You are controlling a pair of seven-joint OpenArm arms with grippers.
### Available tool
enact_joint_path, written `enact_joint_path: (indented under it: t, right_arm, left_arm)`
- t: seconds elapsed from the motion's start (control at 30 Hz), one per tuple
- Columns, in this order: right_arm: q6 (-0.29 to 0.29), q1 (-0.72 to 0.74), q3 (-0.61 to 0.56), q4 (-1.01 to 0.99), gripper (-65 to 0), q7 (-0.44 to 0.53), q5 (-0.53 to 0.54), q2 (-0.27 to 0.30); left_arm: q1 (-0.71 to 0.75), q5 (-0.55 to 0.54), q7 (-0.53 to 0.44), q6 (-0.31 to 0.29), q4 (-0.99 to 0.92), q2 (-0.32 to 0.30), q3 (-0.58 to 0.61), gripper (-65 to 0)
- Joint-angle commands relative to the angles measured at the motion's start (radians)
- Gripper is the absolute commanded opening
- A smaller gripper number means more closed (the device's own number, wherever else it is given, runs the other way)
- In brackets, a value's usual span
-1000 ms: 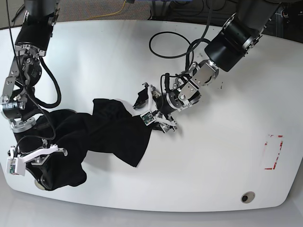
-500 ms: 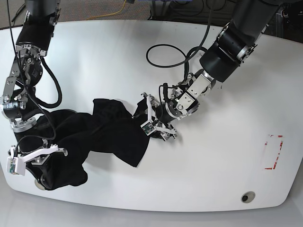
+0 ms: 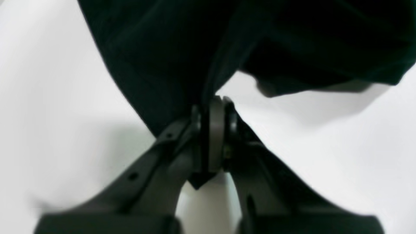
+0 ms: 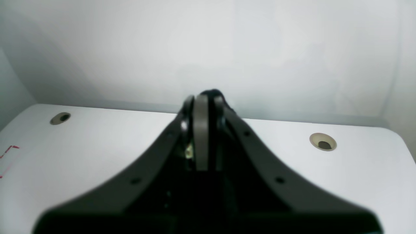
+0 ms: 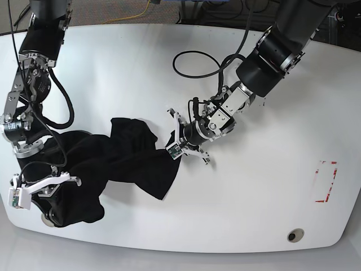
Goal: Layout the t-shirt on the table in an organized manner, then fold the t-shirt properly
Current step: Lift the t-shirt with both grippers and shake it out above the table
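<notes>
The t-shirt [image 5: 107,166] lies bunched on the table [image 5: 254,192] (near its left edge).

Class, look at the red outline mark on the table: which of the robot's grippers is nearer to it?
Left. The left gripper sits mid-table, shut on the t-shirt edge, well short of the red outline mark. The right gripper is at the table's opposite end, far from the mark.
</notes>
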Motion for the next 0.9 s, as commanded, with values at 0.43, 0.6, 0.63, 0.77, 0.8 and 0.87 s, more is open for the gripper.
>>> enact_joint_path:
  t: [0.43,0.6,0.63,0.77,0.8,0.87]
  right_arm:
    - [0.002,-0.001,0.013,0.02,-65.0,0.04,-0.055,0.014]
    - [0.002,-0.002,0.013,0.02,-65.0,0.04,-0.067,0.015]
    - [0.002,-0.002,0.013,0.02,-65.0,0.04,-0.067,0.017]
    - [0.002,-0.002,0.013,0.032,-65.0,0.04,-0.066,0.02]
    - [0.003,0.001,0.013,0.04,-65.0,0.04,-0.066,0.021]
    - [0.003,0.004,0.01,0.048,-65.0,0.04,-0.066,0.021]
  left_arm:
    - [0.029,0.011,0.027,0.172,0.167,-0.062,-0.13,-65.0]
    - [0.085,0.014,0.03,0.171,0.33,-0.12,-0.239,-65.0]
    - [0.095,0.014,0.03,0.171,0.354,-0.128,-0.253,-65.0]
    - [0.124,0.014,0.032,0.171,0.454,-0.162,-0.299,-65.0]
    - [0.129,0.014,0.032,0.171,0.486,-0.174,-0.306,-65.0]
    - [0.134,0.014,0.033,0.171,0.534,-0.196,-0.316,-65.0]
